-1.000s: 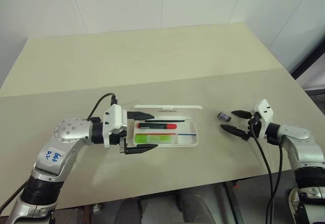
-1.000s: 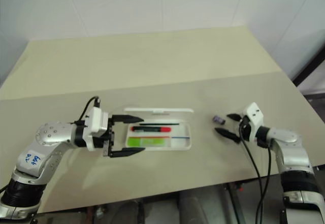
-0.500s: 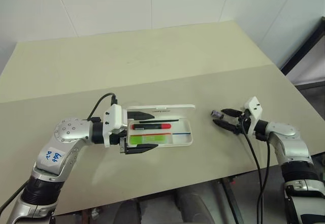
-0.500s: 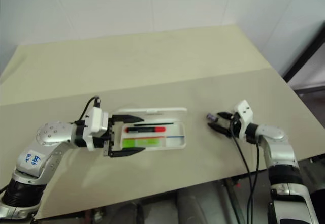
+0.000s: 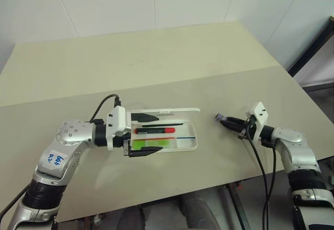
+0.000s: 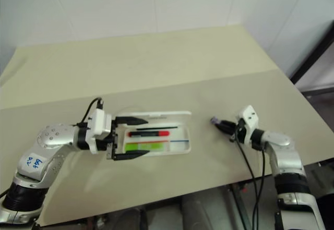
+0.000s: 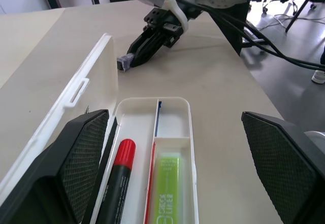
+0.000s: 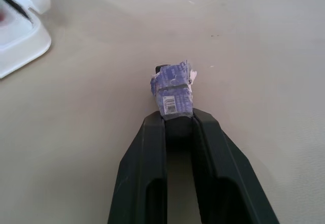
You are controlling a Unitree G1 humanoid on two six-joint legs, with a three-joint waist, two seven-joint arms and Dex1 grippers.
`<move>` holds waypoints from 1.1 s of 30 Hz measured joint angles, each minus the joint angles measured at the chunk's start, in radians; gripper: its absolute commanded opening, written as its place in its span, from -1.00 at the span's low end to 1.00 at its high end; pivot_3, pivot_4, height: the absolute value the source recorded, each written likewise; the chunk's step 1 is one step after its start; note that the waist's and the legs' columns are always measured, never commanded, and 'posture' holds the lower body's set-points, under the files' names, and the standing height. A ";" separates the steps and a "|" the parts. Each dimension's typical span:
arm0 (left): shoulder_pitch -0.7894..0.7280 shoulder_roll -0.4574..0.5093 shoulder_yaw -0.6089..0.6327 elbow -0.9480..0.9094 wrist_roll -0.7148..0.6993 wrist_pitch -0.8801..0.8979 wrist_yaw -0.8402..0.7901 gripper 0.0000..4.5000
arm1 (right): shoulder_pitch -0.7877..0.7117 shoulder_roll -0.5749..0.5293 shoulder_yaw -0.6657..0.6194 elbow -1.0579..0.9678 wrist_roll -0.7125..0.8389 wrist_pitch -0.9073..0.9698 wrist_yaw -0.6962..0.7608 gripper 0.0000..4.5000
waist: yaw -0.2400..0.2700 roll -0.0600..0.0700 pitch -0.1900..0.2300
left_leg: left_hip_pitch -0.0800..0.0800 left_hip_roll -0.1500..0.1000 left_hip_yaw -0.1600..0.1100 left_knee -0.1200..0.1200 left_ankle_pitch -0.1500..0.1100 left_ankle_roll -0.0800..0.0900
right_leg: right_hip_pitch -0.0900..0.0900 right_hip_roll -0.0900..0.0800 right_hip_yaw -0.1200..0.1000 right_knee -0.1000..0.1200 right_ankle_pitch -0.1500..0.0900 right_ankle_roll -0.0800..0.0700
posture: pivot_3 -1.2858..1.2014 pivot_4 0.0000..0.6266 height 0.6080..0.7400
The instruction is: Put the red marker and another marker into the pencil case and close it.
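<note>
The left gripper (image 5: 142,135) is positioned at the left end of the pencil case (image 5: 191,146), with its two black fingers spread wide: one lies along the far edge of the tray beside the raised lid, the other along the near edge. Whether either finger touches the case cannot be determined.

The pencil case rests open on the beige table (image 5: 156,68), its hinged lid standing up on the far side. The red marker (image 5: 154,130) lies lengthwise in the far compartment. The lime-green highlighter (image 5: 150,143) lies in the near compartment, parallel to it.

To the right, well apart from the case, the right gripper (image 8: 177,118) has its fingers closed together on a small stubby object (image 8: 173,91) with a purple wrapper, low over the table.
</note>
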 measured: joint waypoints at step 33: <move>0.116 0.063 0.086 -0.002 -0.001 -0.022 -0.020 1.00 | -0.033 -0.017 0.270 -0.430 0.084 0.209 0.126 -0.86 | 0.010 -0.005 0.002 | -0.001 0.000 0.000 -0.001 -0.006 0.006 | -0.003 0.000 -0.001 -0.006 -0.001 0.003 | 0.03 -0.52 1.00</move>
